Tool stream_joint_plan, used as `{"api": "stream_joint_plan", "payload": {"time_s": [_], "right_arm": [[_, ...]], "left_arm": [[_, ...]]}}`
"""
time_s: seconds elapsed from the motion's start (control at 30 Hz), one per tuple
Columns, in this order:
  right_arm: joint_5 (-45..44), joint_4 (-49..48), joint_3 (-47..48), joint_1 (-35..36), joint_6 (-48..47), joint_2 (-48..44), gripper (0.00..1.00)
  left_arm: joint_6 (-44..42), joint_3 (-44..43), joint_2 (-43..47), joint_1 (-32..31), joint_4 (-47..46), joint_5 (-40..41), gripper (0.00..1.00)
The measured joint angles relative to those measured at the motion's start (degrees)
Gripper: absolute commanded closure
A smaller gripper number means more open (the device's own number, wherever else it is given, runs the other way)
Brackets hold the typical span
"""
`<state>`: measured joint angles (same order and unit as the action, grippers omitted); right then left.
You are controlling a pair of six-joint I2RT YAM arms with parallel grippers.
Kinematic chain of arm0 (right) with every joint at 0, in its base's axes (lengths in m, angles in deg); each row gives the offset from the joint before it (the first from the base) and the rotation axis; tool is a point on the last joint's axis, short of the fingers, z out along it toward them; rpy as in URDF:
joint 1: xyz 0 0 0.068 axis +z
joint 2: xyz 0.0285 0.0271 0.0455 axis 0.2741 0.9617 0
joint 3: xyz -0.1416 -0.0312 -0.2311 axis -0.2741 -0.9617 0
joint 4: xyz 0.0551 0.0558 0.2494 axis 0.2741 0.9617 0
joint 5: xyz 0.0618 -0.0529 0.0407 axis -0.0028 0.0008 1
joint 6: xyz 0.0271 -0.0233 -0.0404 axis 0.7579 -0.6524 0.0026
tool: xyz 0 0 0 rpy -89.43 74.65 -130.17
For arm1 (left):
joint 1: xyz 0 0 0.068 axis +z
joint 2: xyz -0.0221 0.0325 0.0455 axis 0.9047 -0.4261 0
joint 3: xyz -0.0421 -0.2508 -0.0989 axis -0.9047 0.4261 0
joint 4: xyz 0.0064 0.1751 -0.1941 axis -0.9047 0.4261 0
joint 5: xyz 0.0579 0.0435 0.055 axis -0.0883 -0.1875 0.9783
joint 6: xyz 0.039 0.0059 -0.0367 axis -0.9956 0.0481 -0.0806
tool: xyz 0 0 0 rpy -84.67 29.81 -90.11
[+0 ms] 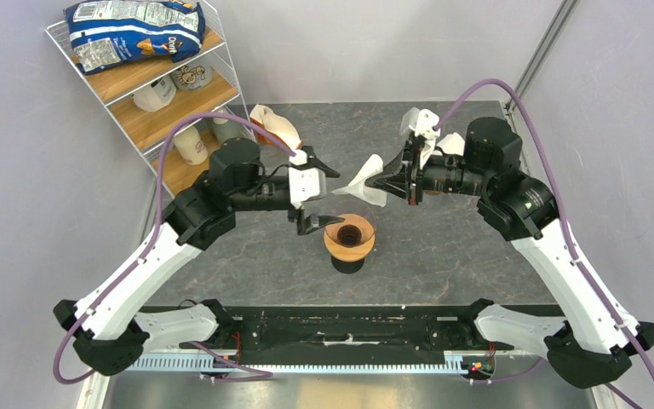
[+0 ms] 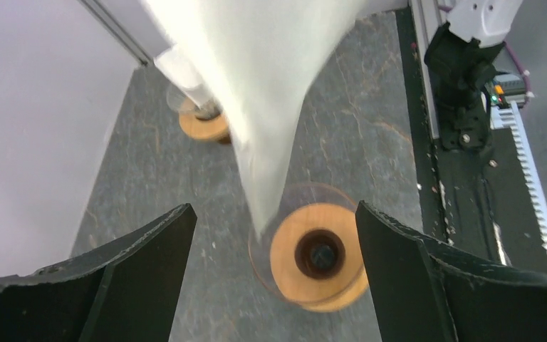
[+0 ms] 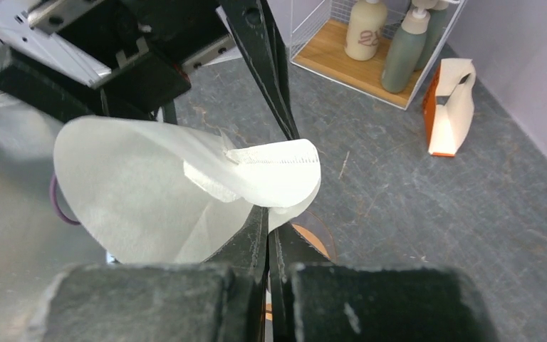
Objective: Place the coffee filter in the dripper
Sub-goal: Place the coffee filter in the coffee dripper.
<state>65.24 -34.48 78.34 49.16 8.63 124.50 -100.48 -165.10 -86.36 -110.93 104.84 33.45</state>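
Cream-white paper is what you have pinched: your right fingers (image 3: 253, 239) are closed flat on the wide rim of the coffee filter (image 1: 364, 183), close to its seam. They hold it in the air above and just behind the dripper (image 1: 349, 239), which stands on the worktop (image 1: 460, 256). Your left fingers (image 2: 142, 263) are spread wide with nothing between them, both well above the dripper.

I judge you are at the aligning step, with the filter not yet seated. Its long axis lies nearer level than upright, pointed tip toward the left arm and open mouth toward the right wrist. In the left wrist view the tip hangs by the glass rim. Next you would need to swing the point downward, centre it over the glass cone, and lower it before letting go.
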Motion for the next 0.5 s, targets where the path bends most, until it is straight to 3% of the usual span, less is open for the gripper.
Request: {"api": "stream_joint_plan", "payload": {"time_s": [0.2,0.5], "right_arm": [[4.22,-0.02,-3.58,-0.04,-9.18,-4.17,1.0],[9.33,4.83,-3.65,4.35,-27.3,-4.22,1.0]], "left_arm": [[2.03,0.39,3.43,2.32,5.42,-4.68,0.07],[4.98,-8.66,-6.4,1.92,13.27,-15.08,0.09]]}}
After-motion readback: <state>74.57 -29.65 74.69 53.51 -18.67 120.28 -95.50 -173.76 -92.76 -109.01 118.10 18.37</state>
